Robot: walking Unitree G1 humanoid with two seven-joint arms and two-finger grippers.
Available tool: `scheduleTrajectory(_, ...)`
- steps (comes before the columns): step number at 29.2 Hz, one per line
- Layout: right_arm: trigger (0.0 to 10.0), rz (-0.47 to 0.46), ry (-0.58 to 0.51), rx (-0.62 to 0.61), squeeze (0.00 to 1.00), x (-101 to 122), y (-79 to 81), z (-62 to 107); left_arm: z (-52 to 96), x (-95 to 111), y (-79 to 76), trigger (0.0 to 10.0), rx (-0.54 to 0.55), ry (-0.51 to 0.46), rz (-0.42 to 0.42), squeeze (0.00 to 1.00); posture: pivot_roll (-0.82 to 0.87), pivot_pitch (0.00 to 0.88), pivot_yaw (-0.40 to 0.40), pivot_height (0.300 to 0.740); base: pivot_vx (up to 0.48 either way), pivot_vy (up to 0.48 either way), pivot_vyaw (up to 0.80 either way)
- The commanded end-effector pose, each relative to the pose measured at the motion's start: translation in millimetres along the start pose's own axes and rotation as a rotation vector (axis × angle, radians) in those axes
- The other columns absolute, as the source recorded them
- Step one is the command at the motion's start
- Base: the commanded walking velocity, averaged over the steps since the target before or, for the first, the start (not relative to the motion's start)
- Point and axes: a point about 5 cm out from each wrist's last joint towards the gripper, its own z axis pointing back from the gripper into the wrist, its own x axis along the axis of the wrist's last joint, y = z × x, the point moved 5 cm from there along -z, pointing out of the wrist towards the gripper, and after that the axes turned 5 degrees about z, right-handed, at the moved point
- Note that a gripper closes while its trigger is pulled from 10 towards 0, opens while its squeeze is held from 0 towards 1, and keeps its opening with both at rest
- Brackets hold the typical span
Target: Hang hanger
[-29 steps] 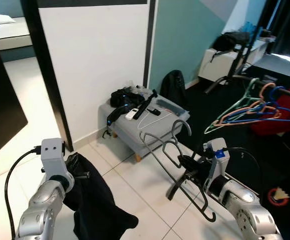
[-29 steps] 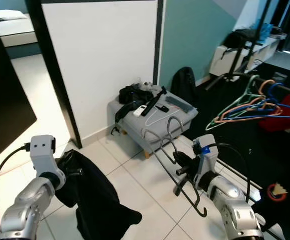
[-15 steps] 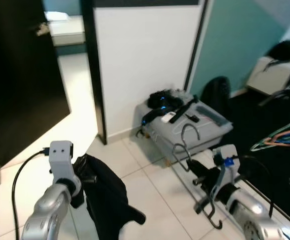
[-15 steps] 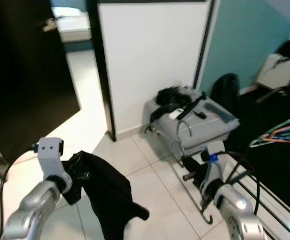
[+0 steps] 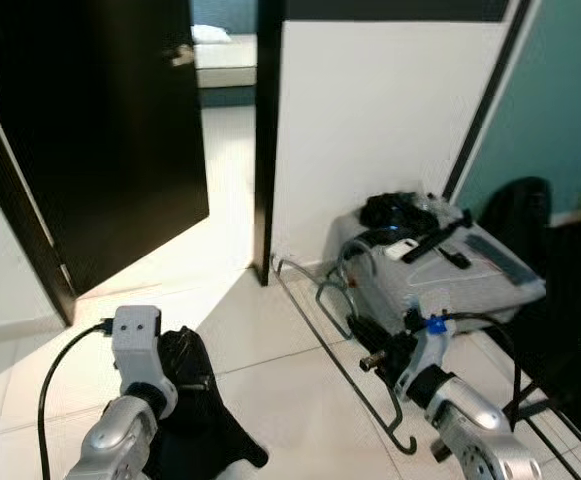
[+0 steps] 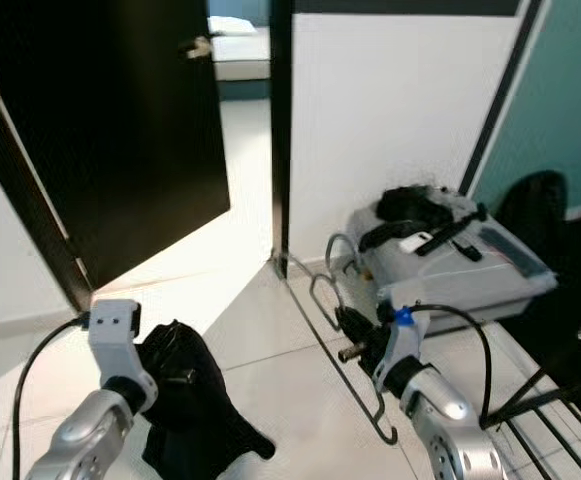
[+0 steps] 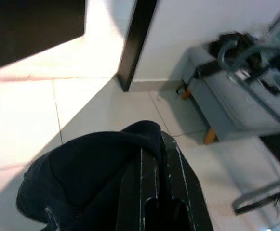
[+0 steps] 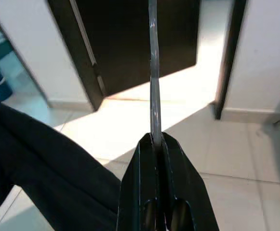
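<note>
My right gripper [image 5: 375, 352] is shut on a dark wire hanger [image 5: 322, 322], held low over the tiled floor with its hook [image 5: 356, 258] toward the grey ottoman. The right wrist view shows the hanger's thin bar [image 8: 153, 72] pinched between the shut fingers [image 8: 154, 173]. My left gripper [image 7: 152, 168] is shut on a black garment [image 5: 195, 400] that hangs down at the lower left; the cloth [image 7: 91, 173] drapes over the fingers in the left wrist view.
A grey ottoman [image 5: 490, 285] with black gear and a white remote on it stands against the white wall. A black door [image 5: 90, 140] stands open at the left, with a lit room beyond. A black bag [image 5: 515, 205] leans by the teal wall. Rack bars [image 5: 560, 440] lie at the lower right.
The camera has swung left: the rack with coloured hangers has left the picture and the black door has come in. Both grippers keep their holds on hanger and garment.
</note>
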Motion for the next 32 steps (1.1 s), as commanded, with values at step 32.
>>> scheduleTrajectory(32,10.0,-0.085,-0.013,0.032,0.0,1,15.8,9.1,-13.9,38,12.5,10.0,0.008,-0.076,-0.008,0.0,0.03,0.0,-0.047,0.74,0.0,0.0,0.78)
